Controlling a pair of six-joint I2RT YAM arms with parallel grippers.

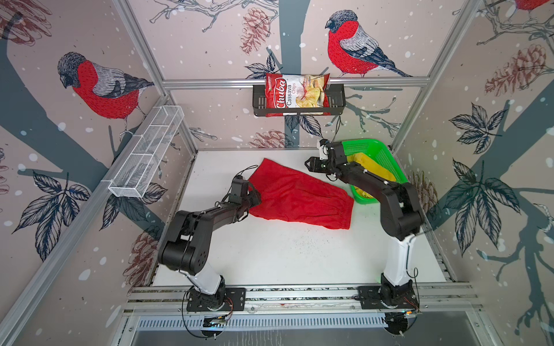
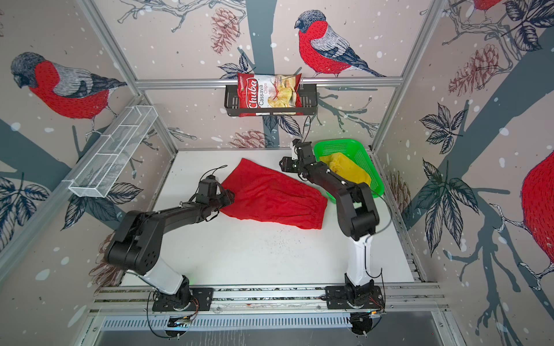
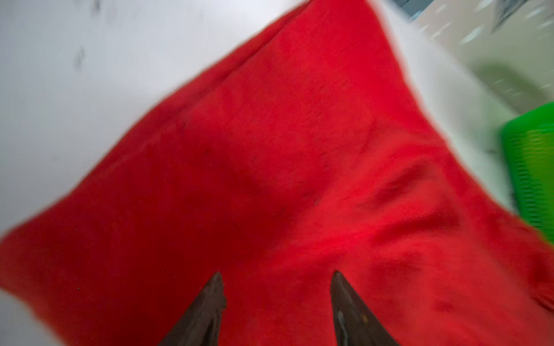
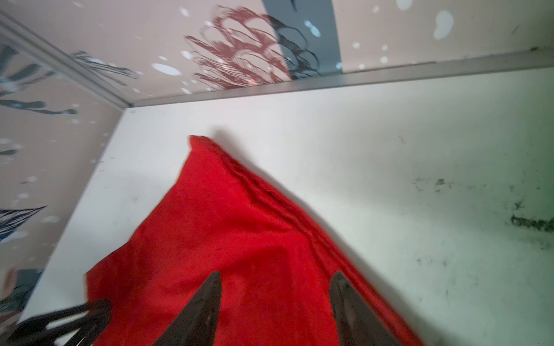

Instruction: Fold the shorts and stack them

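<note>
The red shorts (image 1: pixel 299 197) (image 2: pixel 272 197) lie spread flat on the white table in both top views, with the waistband towards the right. My left gripper (image 1: pixel 254 194) (image 2: pixel 229 194) is over their left edge. In the left wrist view it (image 3: pixel 278 275) stands open above the red cloth (image 3: pixel 269 179), with nothing between the fingers. My right gripper (image 1: pixel 308 164) (image 2: pixel 283 164) hovers at the far edge of the shorts. In the right wrist view it (image 4: pixel 277 274) is open over the red cloth (image 4: pixel 224 239). The yellow shorts (image 1: pixel 374 167) (image 2: pixel 347 170) lie crumpled in the green basket (image 1: pixel 386 155) (image 2: pixel 362 155).
The green basket (image 3: pixel 530 167) stands in the back right corner, beside the right arm. A chips bag (image 1: pixel 296 94) sits in a black rack on the back wall. A white wire shelf (image 1: pixel 147 152) hangs on the left wall. Bare table (image 1: pixel 284 254) lies in front of the shorts.
</note>
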